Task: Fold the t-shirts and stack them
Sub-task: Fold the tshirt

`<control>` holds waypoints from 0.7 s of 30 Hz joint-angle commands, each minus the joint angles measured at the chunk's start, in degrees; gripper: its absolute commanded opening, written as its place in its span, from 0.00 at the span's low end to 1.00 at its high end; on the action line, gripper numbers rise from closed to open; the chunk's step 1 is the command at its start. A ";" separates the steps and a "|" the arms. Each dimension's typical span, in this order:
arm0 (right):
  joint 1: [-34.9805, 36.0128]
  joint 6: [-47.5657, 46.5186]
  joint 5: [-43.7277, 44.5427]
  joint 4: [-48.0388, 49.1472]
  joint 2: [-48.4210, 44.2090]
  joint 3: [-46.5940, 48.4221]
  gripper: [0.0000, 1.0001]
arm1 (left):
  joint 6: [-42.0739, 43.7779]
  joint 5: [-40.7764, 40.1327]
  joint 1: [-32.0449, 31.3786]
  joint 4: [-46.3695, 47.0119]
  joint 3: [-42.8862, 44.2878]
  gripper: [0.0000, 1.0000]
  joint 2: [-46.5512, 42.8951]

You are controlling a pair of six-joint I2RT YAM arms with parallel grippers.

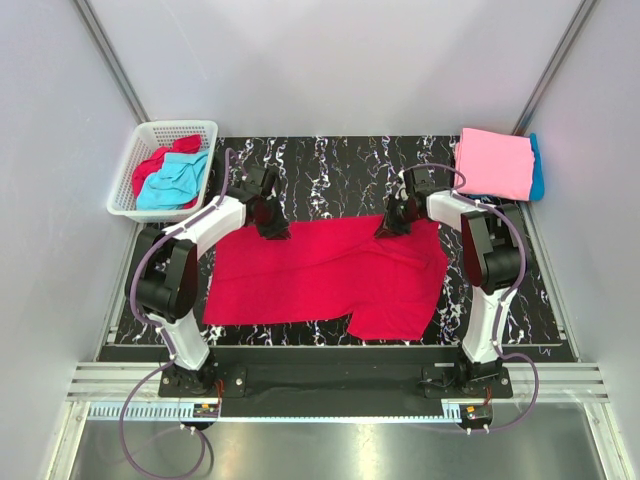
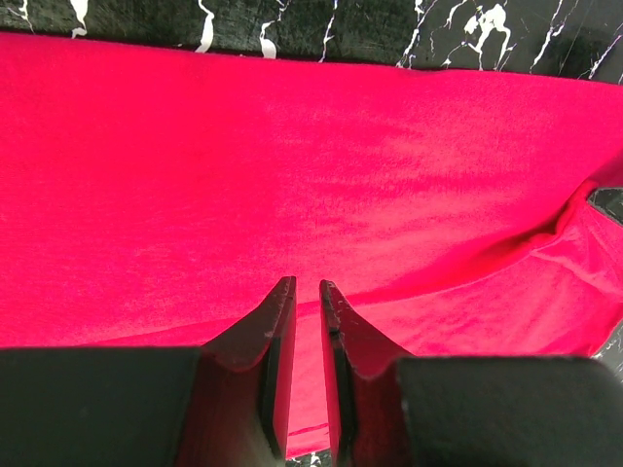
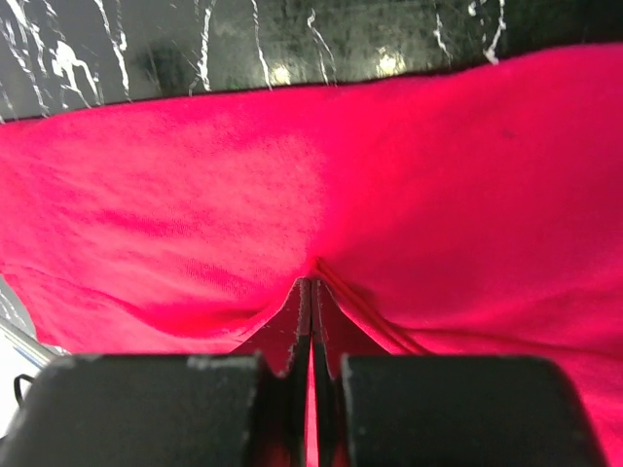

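My right end effector (image 3: 311,283) is clamped on a pucker of the crimson t-shirt (image 1: 330,275), at its 1 o'clock edge. The shirt is spread mid-worktop (image 1: 330,160). My left end effector (image 2: 307,284), at 11 o'clock, shows a thin gap; I cannot tell whether it pinches cloth.

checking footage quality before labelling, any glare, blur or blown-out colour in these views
Top external view: even light, a bright reflection along the metal front rail. Left wrist view: the crimson red cloth t-shirt is oversaturated, weave barely shows; the left gripper is dark and soft. Right wrist view: glare spots on the black marble-patterned tabletop; right gripper blurred.
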 commanded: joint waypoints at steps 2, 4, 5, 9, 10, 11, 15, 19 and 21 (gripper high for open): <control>1.22 -0.70 2.76 -1.57 -2.21 1.09 0.00 | 0.90 0.47 0.03 1.82 -0.05 0.20 -1.74; 1.84 -0.78 3.99 -2.10 -4.84 0.30 0.00 | 0.73 0.56 0.03 1.90 -0.13 0.20 -1.65; 1.93 -0.70 4.17 -2.54 -5.90 -0.83 0.00 | 0.64 0.56 0.03 1.73 -0.22 0.19 -1.82; 3.33 0.53 6.01 -3.59 -14.05 -5.49 0.00 | 0.29 0.56 0.03 1.82 -0.83 0.19 -2.09; 4.12 0.80 6.45 -3.77 -15.65 -6.72 0.00 | 0.29 0.47 0.03 1.82 -1.01 0.19 -2.09; 4.47 1.58 7.33 -4.03 -17.23 -8.91 0.00 | 0.20 0.56 0.03 1.82 -1.19 0.18 -2.09; 5.44 3.69 7.17 -4.82 -24.52 -14.46 0.00 | 0.02 0.99 -0.06 2.34 -1.89 0.18 -2.27; 6.41 3.96 8.74 -4.82 -27.44 -19.30 0.00 | 0.02 1.87 -0.14 3.40 -2.68 0.18 -2.53; 6.50 3.17 10.06 -3.51 -26.92 -20.36 0.00 | 0.11 2.58 -0.32 4.10 -2.77 0.18 -2.44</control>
